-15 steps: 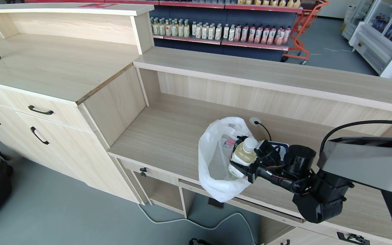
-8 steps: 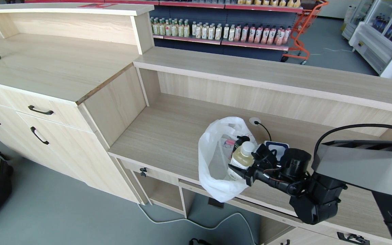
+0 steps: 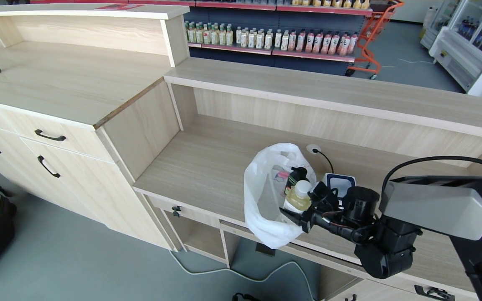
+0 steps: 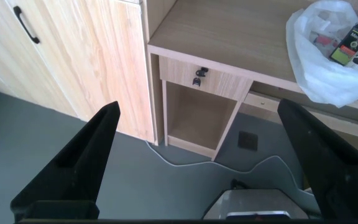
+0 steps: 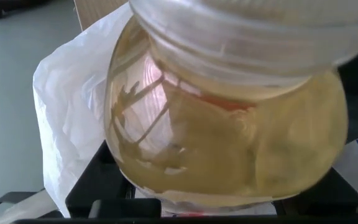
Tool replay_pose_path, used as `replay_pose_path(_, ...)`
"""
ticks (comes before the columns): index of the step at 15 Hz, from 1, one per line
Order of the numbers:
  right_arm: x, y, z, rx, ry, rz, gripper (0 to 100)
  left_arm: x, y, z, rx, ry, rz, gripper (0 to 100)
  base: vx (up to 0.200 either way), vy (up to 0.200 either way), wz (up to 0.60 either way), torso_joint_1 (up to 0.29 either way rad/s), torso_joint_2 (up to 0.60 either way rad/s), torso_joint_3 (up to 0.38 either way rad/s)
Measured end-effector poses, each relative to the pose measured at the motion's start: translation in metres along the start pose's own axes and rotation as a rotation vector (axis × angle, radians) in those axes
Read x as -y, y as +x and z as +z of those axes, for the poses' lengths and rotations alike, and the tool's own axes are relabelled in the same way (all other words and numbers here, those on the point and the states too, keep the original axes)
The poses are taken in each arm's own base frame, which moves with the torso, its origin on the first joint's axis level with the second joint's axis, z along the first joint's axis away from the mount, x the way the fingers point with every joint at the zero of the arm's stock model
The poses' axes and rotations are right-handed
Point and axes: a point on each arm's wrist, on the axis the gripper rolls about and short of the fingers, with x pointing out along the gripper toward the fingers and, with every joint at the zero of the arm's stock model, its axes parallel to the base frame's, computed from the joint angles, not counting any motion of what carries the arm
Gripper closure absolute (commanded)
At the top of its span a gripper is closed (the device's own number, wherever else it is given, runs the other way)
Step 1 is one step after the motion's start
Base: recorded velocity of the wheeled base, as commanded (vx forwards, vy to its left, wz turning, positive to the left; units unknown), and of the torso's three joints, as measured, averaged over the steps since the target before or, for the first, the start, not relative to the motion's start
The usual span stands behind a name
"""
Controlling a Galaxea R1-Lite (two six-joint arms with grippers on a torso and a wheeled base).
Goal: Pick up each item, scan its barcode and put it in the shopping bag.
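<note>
Counter: shopping bag overhangs its 6 o'clock edge. The right gripper, entering from 3 o'clock, clamps the bottle in the bag mouth. Risk: released high, the bottle's weight may drag the bag off. Left gripper: spread, empty.

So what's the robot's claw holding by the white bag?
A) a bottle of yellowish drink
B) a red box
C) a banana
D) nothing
A: the right claw grips a white-capped bottle of yellowish drink at the mouth of the shopping bag.
</note>
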Motion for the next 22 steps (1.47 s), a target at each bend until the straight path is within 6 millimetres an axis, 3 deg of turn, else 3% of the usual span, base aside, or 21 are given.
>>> replay_pose_path(4, -0.001, 0.000, -0.002, -0.008, 0.006, 0.002, 0, 0.000, 0.000, 0.000, 0.000, 0.000, 0.000, 0, 0.000, 0.000, 0.00, 0.000, 0.00, 0.000)
replay_pose_path(7, 0.001, -0.001, 0.007, 0.010, 0.012, -0.004, 0, 0.000, 0.000, 0.000, 0.000, 0.000, 0.000, 0, 0.000, 0.000, 0.00, 0.000, 0.00, 0.000)
replay_pose_path(13, 0.002, -0.017, 0.070, 0.101, 0.073, -0.002, 0, 0.000, 0.000, 0.000, 0.000, 0.000, 0.000, 0, 0.000, 0.000, 0.00, 0.000, 0.00, 0.000)
replay_pose_path(17, -0.003, -0.054, 0.107, 0.053, 0.092, -0.027, 0, 0.000, 0.000, 0.000, 0.000, 0.000, 0.000, 0, 0.000, 0.000, 0.00, 0.000, 0.00, 0.000)
replay_pose_path(22, 0.006, -0.121, 0.145, -0.083, 0.082, -0.286, 0, 0.000, 0.000, 0.000, 0.000, 0.000, 0.000, 0, 0.000, 0.000, 0.00, 0.000, 0.00, 0.000)
